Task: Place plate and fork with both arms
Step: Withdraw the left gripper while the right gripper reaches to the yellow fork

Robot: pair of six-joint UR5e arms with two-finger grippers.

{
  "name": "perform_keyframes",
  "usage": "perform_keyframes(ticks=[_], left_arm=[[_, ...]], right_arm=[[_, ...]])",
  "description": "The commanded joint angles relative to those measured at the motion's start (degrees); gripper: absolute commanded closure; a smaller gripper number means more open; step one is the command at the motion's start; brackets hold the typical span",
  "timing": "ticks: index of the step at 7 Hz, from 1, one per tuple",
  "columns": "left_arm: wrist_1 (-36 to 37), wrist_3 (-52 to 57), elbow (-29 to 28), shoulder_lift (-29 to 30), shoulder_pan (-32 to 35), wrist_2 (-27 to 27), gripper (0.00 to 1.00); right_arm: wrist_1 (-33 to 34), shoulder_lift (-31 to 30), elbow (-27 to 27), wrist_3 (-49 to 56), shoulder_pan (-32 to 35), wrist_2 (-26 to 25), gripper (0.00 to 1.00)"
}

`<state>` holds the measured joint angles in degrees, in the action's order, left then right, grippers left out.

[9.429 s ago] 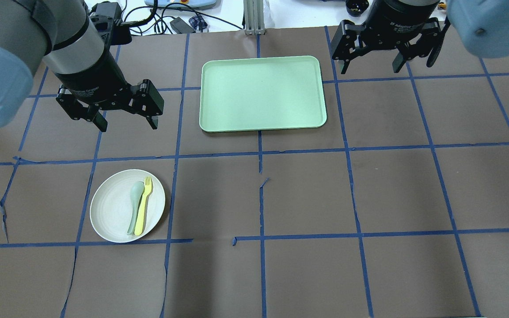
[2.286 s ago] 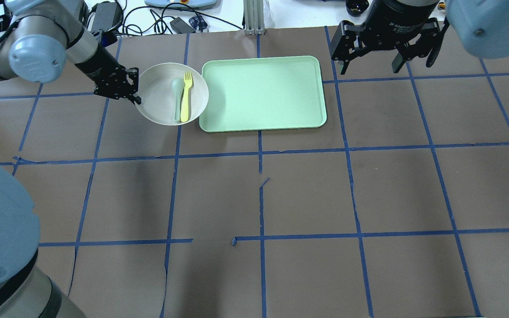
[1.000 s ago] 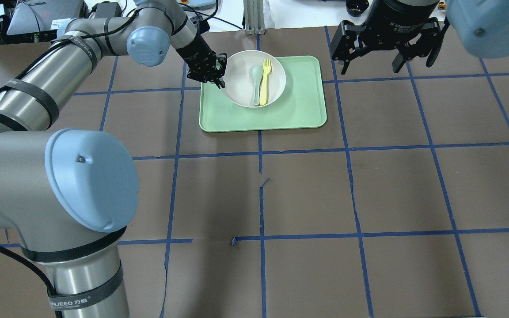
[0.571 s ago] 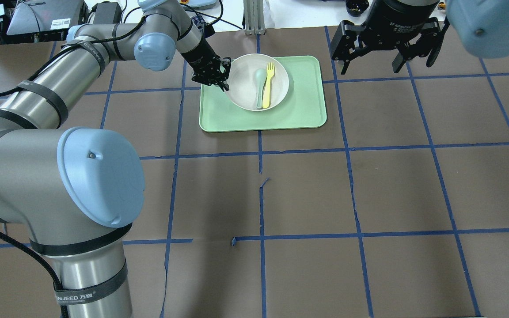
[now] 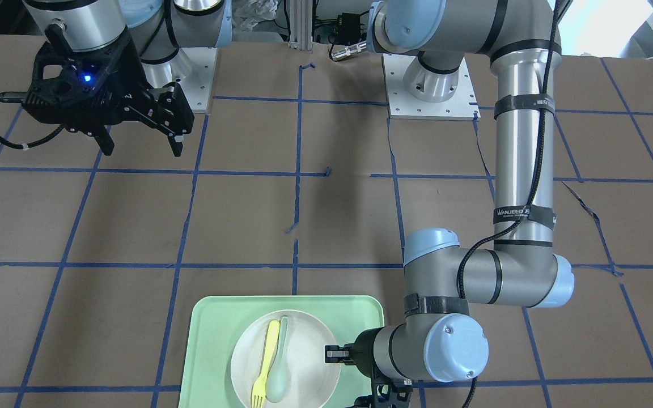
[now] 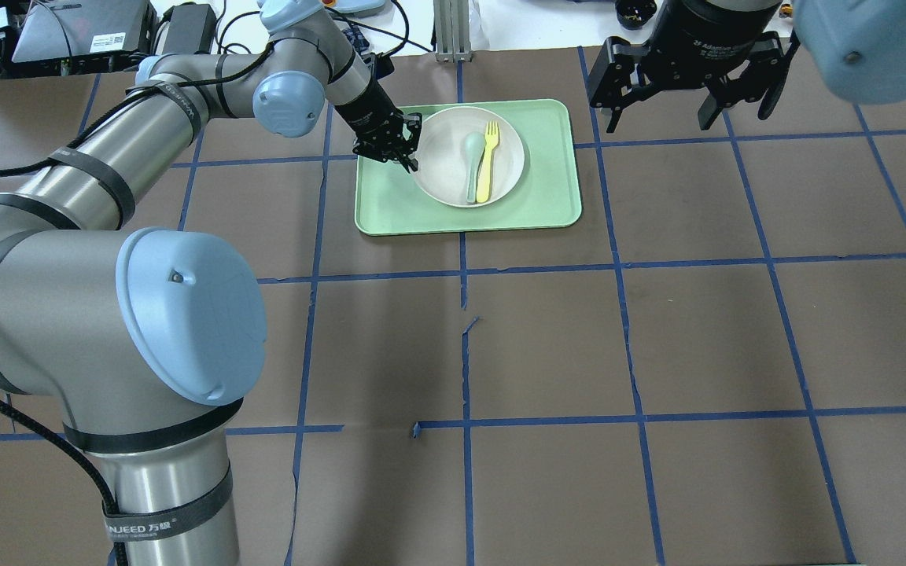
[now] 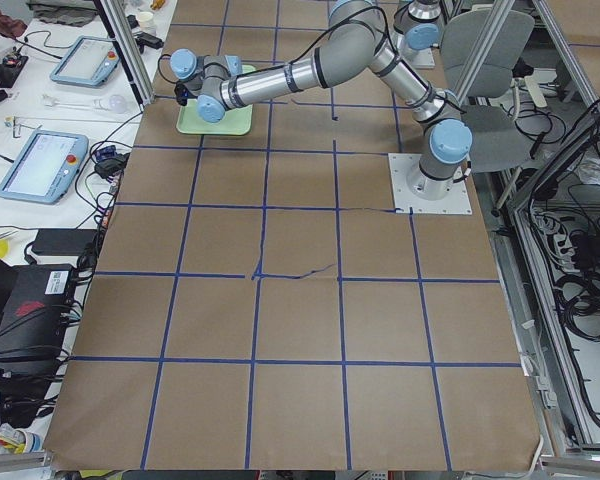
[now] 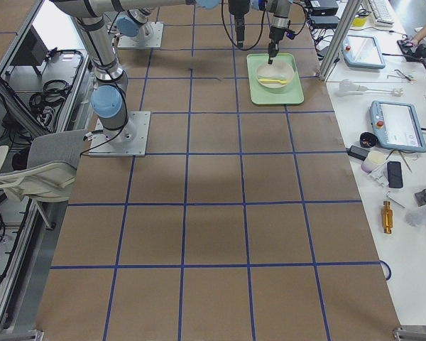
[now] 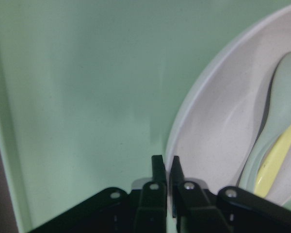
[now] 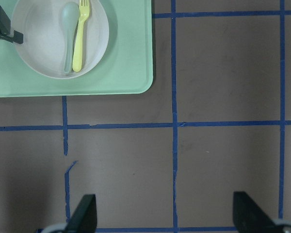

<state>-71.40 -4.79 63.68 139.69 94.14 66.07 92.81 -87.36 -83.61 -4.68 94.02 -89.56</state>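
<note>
The off-white plate (image 6: 441, 161) is over the pale green tray (image 6: 539, 200), with the yellow fork (image 6: 487, 157) and a grey-green spoon (image 6: 472, 161) lying side by side in it. My left gripper (image 6: 409, 154) is shut on the plate's left rim. The left wrist view shows its fingers (image 9: 158, 171) pinched on the rim of the plate (image 9: 218, 145). I cannot tell whether the plate rests on the tray or hangs just above it. My right gripper (image 6: 661, 110) is open and empty, high above the table right of the tray. Its wrist view shows the plate (image 10: 43, 53) and fork (image 10: 80, 41).
The tray (image 5: 207, 340) lies at the table's far middle. Brown paper with blue tape lines covers the table (image 6: 547, 346). Cables and devices lie beyond the far edge (image 6: 303, 35). My left arm's elbow (image 6: 185, 314) looms large at the near left.
My left gripper lifted the plate, with fork and spoon, off the near-left table and carried it over the tray. In the last second it shifted slightly right. The right arm has not moved.
</note>
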Motion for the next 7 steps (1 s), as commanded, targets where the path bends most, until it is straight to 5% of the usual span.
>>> perform_keyframes(ticks=[1,2,4,7], left_arm=[[3.2,0.0,1.1,-0.5,0.2,-0.5,0.18],[3.0,-0.1,1.1,-2.0,0.1,-0.3,0.0],[-3.6,-0.1,0.9,-7.7,-1.1,2.0,0.0],[-20.8,0.0,2.2,-20.1,-3.5,18.4,0.0]], right_arm=[[0.0,0.1,-0.1,0.0,0.0,0.0,0.0],[-0.1,0.8,-0.1,0.0,0.2,0.6,0.0],[10.4,7.1,-0.3,-0.8,0.6,1.3,0.0],[23.4,19.8,0.0,-0.9,2.0,1.7,0.04]])
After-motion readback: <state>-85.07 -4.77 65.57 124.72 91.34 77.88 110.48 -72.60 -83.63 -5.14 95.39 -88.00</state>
